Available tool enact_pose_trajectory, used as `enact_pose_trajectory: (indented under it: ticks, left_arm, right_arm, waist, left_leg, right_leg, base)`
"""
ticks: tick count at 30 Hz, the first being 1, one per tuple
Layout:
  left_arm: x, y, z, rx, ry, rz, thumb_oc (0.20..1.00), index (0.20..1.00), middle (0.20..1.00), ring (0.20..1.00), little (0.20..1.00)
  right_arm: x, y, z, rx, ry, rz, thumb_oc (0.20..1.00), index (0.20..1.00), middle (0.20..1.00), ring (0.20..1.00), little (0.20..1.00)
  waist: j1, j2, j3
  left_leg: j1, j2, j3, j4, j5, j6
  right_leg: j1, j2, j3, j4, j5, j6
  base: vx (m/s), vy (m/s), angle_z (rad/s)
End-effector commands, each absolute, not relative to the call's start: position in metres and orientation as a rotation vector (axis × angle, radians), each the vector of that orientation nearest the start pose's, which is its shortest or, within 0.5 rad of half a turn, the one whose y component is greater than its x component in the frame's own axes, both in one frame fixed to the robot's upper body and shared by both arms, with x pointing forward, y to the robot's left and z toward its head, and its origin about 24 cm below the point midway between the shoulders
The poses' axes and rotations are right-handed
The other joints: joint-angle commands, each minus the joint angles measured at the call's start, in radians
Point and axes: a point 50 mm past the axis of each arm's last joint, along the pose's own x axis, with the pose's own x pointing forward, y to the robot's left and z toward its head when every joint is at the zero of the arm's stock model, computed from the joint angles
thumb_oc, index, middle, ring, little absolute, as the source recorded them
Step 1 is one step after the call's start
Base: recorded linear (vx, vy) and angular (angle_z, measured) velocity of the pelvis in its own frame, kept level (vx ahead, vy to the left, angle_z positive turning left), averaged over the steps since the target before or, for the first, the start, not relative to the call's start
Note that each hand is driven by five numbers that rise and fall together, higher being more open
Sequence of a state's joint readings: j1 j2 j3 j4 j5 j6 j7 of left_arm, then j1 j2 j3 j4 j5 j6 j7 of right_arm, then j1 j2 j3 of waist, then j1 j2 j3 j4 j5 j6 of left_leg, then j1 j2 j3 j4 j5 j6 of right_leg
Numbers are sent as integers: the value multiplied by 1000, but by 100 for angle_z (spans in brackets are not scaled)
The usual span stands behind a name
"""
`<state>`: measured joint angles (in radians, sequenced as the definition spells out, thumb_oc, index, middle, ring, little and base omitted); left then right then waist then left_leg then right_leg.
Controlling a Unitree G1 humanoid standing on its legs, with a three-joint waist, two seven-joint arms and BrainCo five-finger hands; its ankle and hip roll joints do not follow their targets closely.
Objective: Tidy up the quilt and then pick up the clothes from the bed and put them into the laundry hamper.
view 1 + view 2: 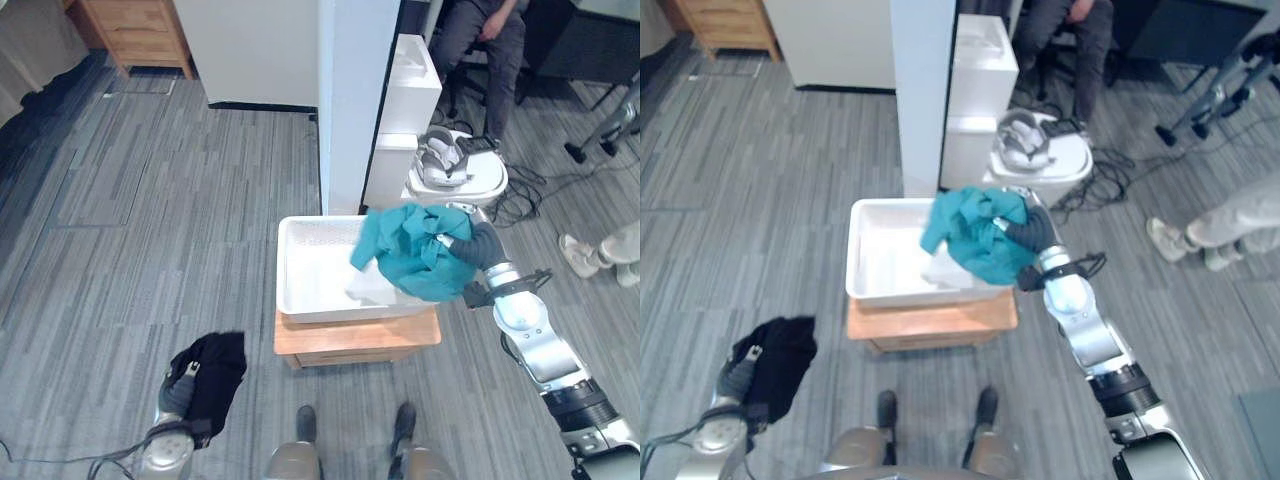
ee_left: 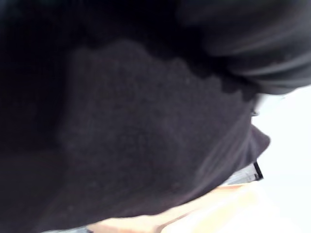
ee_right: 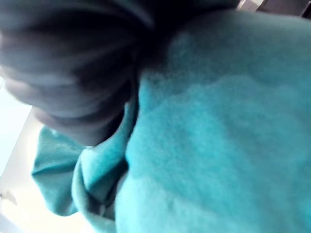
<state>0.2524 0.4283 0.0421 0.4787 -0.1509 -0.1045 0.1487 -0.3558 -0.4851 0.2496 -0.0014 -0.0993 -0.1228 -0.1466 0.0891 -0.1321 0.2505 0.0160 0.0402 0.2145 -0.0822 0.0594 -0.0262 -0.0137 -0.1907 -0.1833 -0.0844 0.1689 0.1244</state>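
- Right hand [image 1: 478, 245] has its fingers bunched in the teal garment [image 1: 410, 250], held over the right rim of the white hamper [image 1: 300, 290].
- Left hand [image 1: 180, 392] low, clutching black garment [image 1: 215, 372] above the floor [image 1: 120, 230].
- No legible print.

White hamper [image 1: 300, 290] on wooden stand [image 1: 350, 340]

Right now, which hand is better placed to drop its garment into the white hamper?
The right hand: its teal garment hangs over the white plastic hamper's edge. The left hand holds a black garment low, well aside.
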Motion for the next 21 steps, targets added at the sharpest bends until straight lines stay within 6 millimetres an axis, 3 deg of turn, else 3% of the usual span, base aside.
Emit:
enact_pose_trajectory:
  ticks: [1,5,6,7,8,11,12,14,16,17,18,19,21]
  left_arm:
    - [173,283,-47,300,428,261,200,200,200,200,200]
    - [173,277,-47,270,422,246,200,200,200,200,200]
    - [181,276,-35,272,356,233,200,200,200,200,200]
    - [195,273,-5,294,204,201,200,200,200,200,200]
    - [195,274,-4,295,203,202,200,200,200,200,200]
    - [207,272,26,296,53,177,200,200,200,200,200]
    - [212,271,36,295,6,166,200,200,200,200,200]
    - [229,265,66,290,-132,126,200,200,200,200,200]
    - [234,263,76,289,-176,112,200,200,200,200,200]
    - [243,253,96,270,-270,62,200,200,200,200,200]
    - [243,253,96,270,-271,62,200,200,200,200,200]
    - [247,241,120,300,-379,6,200,200,200,200,200]
    - [248,239,122,304,-390,1,200,200,200,200,200]
  right_arm:
    - [301,-143,190,-582,-677,177,200,200,200,200,200]
    - [304,-123,194,-583,-706,251,200,200,200,200,200]
    - [307,-118,190,-594,-688,267,200,200,200,200,200]
    - [317,-112,176,-624,-624,284,200,200,200,200,200]
    - [317,-111,176,-624,-625,284,200,200,200,200,200]
    - [332,-110,152,-676,-508,269,200,200,200,200,200]
    - [336,-106,146,-700,-481,274,1000,1000,1000,1000,1000]
    - [347,-105,127,-780,-385,266,1000,1000,1000,1000,1000]
    - [350,-105,125,-798,-372,261,1000,1000,1000,1000,1000]
    - [355,-102,121,-850,-357,252,1000,1000,1000,1000,1000]
    - [355,-102,122,-850,-358,252,1000,1000,1000,1000,1000]
    - [358,-103,131,-951,-402,234,1000,1000,1000,1000,1000]
    - [358,-104,133,-1013,-428,234,1000,1000,1000,1000,1000]
  waist:
    - [-10,46,-5]
    - [9,52,1]
    - [26,59,11]
    - [51,76,32]
    - [50,75,31]
    - [82,94,42]
    - [88,98,41]
    - [100,110,35]
    - [101,112,32]
    - [101,115,28]
    - [100,114,28]
    - [89,109,20]
    - [80,103,14]
  left_leg:
    - [10,123,38,-5,-44,-58]
    - [-2,125,21,-5,-40,-64]
    - [-12,124,9,-5,-36,-69]
    - [-37,121,-17,-5,-30,-74]
    - [-41,120,-18,-5,-27,-73]
    - [-61,116,-33,-5,-24,-80]
    - [-68,114,-35,-5,-21,-81]
    - [-68,116,-39,-5,-21,-86]
    - [-70,115,-41,-5,-19,-86]
    - [-63,114,-41,-5,-21,-89]
    - [-66,114,-41,-5,-18,-88]
    - [-46,118,-35,-5,-29,-90]
    - [-40,120,-30,-5,-31,-91]
  right_leg:
    - [29,8,-47,8,-132,49]
    - [44,3,-84,4,-137,46]
    - [45,0,-100,6,-139,46]
    - [40,-3,-128,11,-146,46]
    - [37,-3,-129,10,-144,45]
    - [34,-7,-152,5,-148,45]
    - [30,-7,-156,3,-146,44]
    - [37,-9,-169,3,-151,43]
    - [39,-10,-171,1,-150,41]
    - [51,-8,-171,0,-155,41]
    - [48,-8,-171,-1,-152,40]
    - [64,-4,-162,-3,-161,40]
    - [68,-3,-156,-3,-163,40]
  base:
    - [76,-17,7]
    - [67,-15,8]
    - [101,-55,26]
    - [68,-52,38]
    - [36,-47,55]
    - [37,-31,48]
    - [61,-43,16]
    - [72,-49,21]
    - [50,-25,23]
    - [41,-18,11]
    - [70,-22,3]
    - [0,0,0]
    - [35,-8,-6]
